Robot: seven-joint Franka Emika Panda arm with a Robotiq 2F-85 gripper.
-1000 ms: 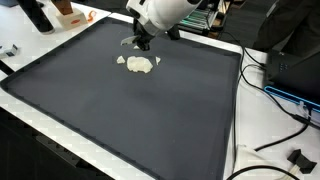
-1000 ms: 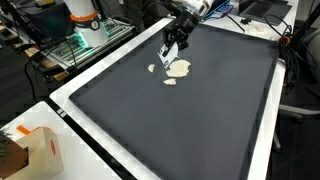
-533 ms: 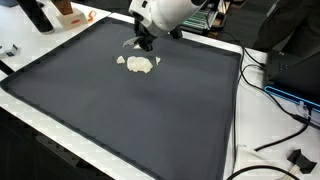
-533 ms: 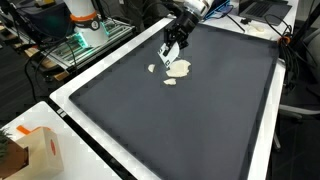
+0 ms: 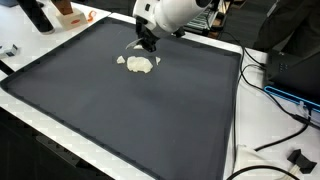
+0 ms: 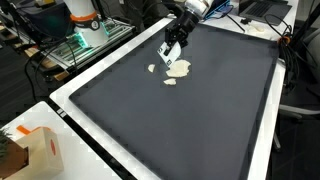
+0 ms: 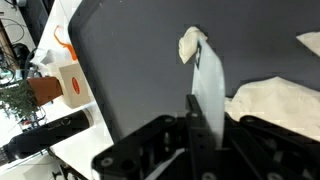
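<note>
Gripper [image 5: 147, 45] is pinching a white strip [image 7: 210, 100], hovering at twelve o'clock of the crumpled paper [image 5: 140, 64]; probably mid-carry, calling for steady grip.

the dark grey mat [image 5: 150, 120] lies bare across its near and middle parts in both exterior views, so passage there is wide open. the only things on it are the cream crumpled lumps [image 5: 140, 63], clustered near the far edge. the gripper [image 5: 146, 44] hangs right above them, pinching a white flat strip [image 7: 208, 90]. black cables [image 5: 268, 88] crowd the white border along one side. an orange-and-white carton [image 6: 42, 150] stands off the mat at a corner.
</note>
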